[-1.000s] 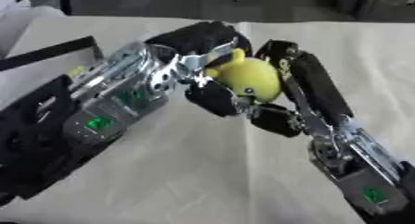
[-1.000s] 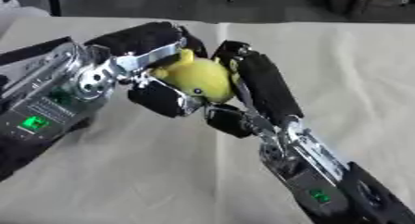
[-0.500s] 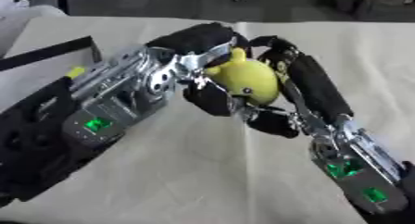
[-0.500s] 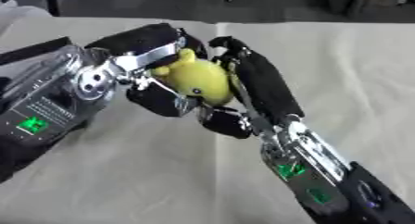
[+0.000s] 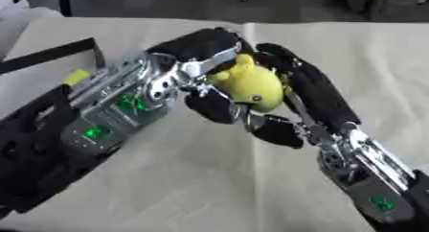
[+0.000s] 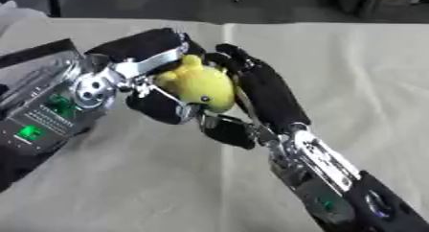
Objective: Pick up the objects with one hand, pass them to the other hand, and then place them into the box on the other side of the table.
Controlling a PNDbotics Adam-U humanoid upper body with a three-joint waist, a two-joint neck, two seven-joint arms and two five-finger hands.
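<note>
While both hands are meeting over the middle of the cloth-covered table (image 5: 209, 188), the yellow duck toy (image 5: 249, 84) is sitting between them, lifted off the surface. The left hand (image 5: 201, 51) is wrapping the toy from the upper left, its dark fingers curling over the duck's back and a lower finger tucking beneath the body. The right hand (image 5: 308, 89) is opening on the right, its fingers lying along the far flank and its thumb side reaching under the toy. The left hand is holding the duck while the right hand is releasing it, which fits a transfer in progress: neither is letting go before the other has a hold.

Judging from the opening right hand, the right is giving and the left is receiving. The duck's head is tilting toward the lower right, one dark eye facing the camera, so the body is resting at an angle and not upright.

At the left edge, a dark box (image 5: 50, 58) is showing its rim, with a small yellow piece (image 5: 77, 76) beside it; its contents are hidden by the left forearm, and whether this is the destination box is unclear. No box is showing on the right side in either view.

The likely risk is a slip if one hand opens early, since the toy is rounded and smooth.
</note>
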